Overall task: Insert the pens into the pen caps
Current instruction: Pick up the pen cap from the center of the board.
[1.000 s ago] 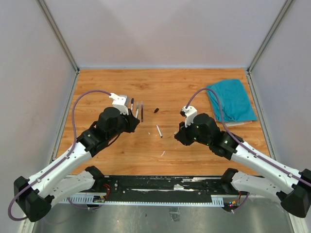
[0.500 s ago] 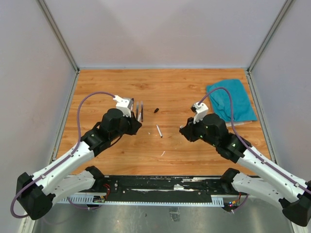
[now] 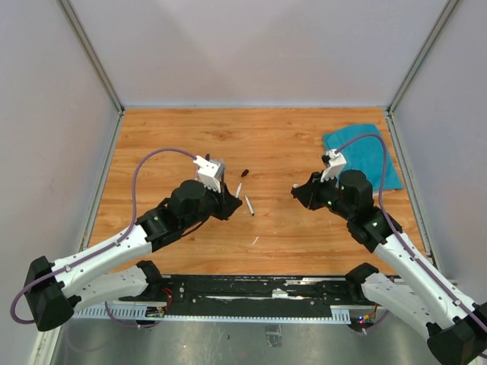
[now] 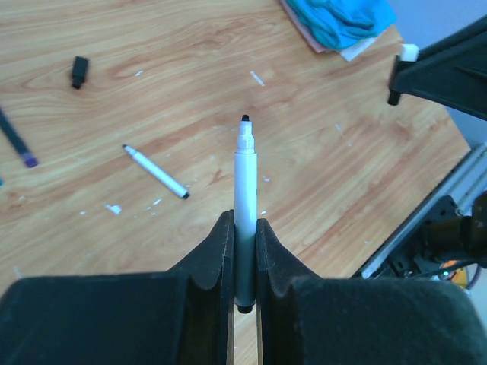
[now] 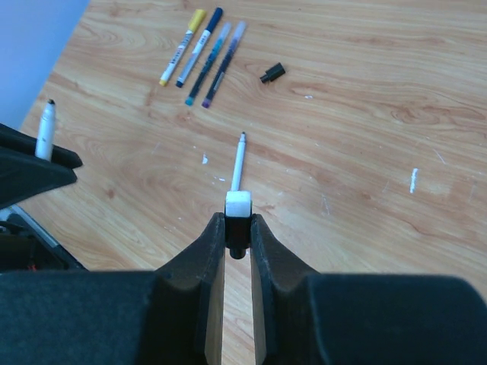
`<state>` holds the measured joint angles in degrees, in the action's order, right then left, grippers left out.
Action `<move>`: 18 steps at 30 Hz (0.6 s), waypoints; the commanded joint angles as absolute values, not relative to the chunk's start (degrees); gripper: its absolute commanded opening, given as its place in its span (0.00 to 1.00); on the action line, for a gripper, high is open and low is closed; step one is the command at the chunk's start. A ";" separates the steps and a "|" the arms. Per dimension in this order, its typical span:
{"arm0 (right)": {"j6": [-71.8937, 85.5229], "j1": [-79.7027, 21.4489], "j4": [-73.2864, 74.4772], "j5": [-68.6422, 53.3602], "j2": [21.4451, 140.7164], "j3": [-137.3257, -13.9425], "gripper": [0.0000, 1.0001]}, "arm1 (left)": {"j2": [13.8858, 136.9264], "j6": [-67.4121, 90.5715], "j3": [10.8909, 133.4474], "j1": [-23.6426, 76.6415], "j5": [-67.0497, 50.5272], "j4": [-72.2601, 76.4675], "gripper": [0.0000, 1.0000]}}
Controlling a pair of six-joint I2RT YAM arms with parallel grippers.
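Observation:
My left gripper [image 4: 244, 220] is shut on a white-grey pen [image 4: 245, 190], whose dark tip points away from the wrist. In the top view this gripper [image 3: 231, 202] hangs left of centre. My right gripper [image 5: 237, 220] is shut on a stubby pen cap [image 5: 238, 207] with a white end and a black body. It faces the left gripper [image 5: 34, 173] across the table. A loose white pen [image 5: 239, 161] lies between them. A black pen cap [image 5: 272, 73] lies farther back. Several more pens [image 5: 204, 55] lie side by side at the back left, one with a yellow end [image 5: 195, 17].
A teal cloth [image 3: 364, 154] lies at the back right of the wooden table [image 3: 266, 137]. Small pale scraps [image 3: 255, 240] dot the wood. Grey walls stand on three sides, and a black rail [image 3: 251, 289] runs along the near edge.
My left arm has swung right towards the centre with its pen and now covers the row of pens in the top view. My right arm has drawn back to the right with the cap.

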<state>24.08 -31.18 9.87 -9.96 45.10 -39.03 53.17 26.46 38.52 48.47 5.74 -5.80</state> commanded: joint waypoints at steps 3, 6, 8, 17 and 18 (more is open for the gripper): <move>25.77 -29.59 2.64 -16.01 43.83 -39.49 0.01 | 53.81 28.52 36.44 53.55 8.97 3.26 0.00; 25.95 -29.57 0.68 -16.10 42.75 -39.49 0.01 | 54.41 28.56 35.98 55.95 9.53 4.93 0.01; 26.75 -29.60 0.51 -15.21 41.96 -39.89 0.01 | 54.64 28.50 35.66 57.29 10.19 6.02 0.00; 35.41 -29.57 -9.96 -12.34 40.43 -37.61 0.00 | 53.58 28.03 32.92 60.60 9.74 11.67 0.01; 36.41 -29.58 -11.96 -13.37 40.92 -37.54 0.04 | 53.35 27.93 32.71 60.61 9.58 12.03 0.01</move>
<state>30.98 -30.22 -3.01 -13.45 40.56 -38.52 54.61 28.51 33.74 59.88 9.34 6.76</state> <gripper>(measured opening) 0.147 0.117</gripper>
